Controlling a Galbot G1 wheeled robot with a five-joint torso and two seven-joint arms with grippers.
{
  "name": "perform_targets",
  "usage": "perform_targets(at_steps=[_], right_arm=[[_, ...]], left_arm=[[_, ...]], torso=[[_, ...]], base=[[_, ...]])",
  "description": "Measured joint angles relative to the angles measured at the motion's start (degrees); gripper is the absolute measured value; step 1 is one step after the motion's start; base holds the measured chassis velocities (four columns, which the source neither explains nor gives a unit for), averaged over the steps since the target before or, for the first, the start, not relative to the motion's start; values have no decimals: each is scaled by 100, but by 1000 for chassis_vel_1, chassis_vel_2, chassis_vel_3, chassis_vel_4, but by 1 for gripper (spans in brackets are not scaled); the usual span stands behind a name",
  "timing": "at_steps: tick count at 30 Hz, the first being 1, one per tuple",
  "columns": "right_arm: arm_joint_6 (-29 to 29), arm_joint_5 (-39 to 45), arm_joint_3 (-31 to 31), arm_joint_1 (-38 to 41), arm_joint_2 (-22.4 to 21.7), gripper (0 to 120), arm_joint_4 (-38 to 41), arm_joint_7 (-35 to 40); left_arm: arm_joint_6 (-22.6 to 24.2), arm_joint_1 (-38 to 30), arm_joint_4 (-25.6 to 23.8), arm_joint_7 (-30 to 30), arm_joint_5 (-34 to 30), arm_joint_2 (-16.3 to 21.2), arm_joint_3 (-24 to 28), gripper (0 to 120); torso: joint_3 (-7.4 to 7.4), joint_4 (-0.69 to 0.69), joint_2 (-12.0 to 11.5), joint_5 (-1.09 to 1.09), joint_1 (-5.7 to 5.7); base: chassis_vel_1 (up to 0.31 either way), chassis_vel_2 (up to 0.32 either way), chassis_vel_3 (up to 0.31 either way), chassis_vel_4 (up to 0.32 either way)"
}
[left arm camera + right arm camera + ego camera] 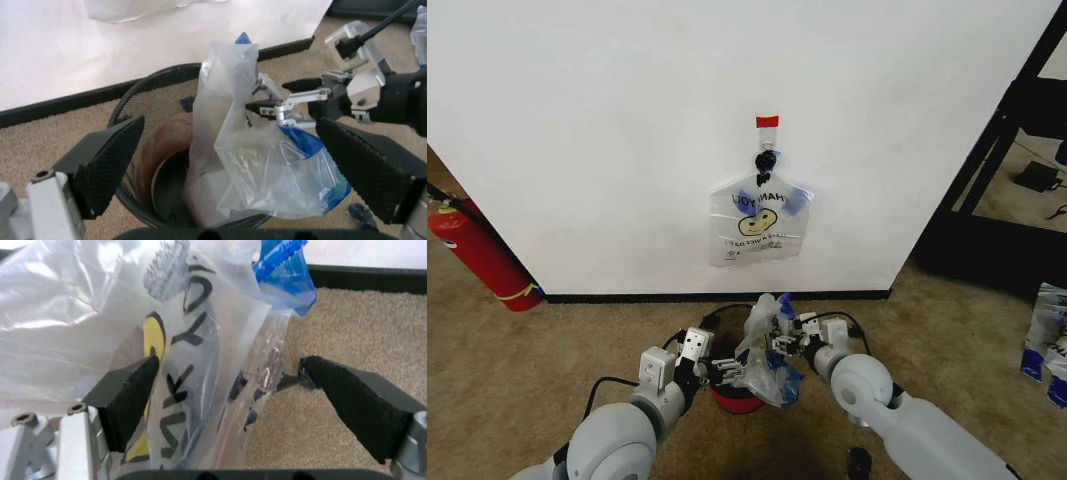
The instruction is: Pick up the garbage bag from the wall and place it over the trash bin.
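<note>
From the head we see the bag [765, 352] bunched over the bin [735, 395], between both grippers. At the left wrist, the left gripper [247, 175] is spread around it. The right gripper [230, 400] gapes, perhaps touching it.

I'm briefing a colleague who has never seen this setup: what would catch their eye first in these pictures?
First, the garbage bag bunched upright over the trash bin on the carpet, between the left gripper and the right gripper, both with fingers apart around the plastic. Next, a twin bag with a yellow smiley, hanging from a black hook under red tape on the white wall. At the left edge lies a red fire extinguisher.
</note>
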Motion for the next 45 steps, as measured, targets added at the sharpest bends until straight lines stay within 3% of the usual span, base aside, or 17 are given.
perform_targets(at_steps=[7, 11, 33, 45], right_arm=[[-16, 13, -101, 62, 78, 86, -116, 79], [-19, 41, -162, 125, 171, 80, -262, 116], [-271, 277, -443, 447, 422, 1, -446, 560], [-282, 439, -157, 224, 402, 0, 72, 1014]], left_arm=[[0, -3, 22, 7, -6, -7, 9, 100], [0, -10, 22, 9, -15, -3, 13, 100], [-37, 41, -44, 27, -3, 20, -23, 100], [-5, -5, -291, -5, -139, 99, -82, 100]], torso=[[0, 0, 0, 0, 0], [0, 0, 0, 0, 0], [0, 0, 0, -1, 0], [0, 1, 0, -1, 0]], base=[[0, 0, 0, 0], [0, 0, 0, 0], [0, 0, 0, 0], [0, 0, 0, 0]])
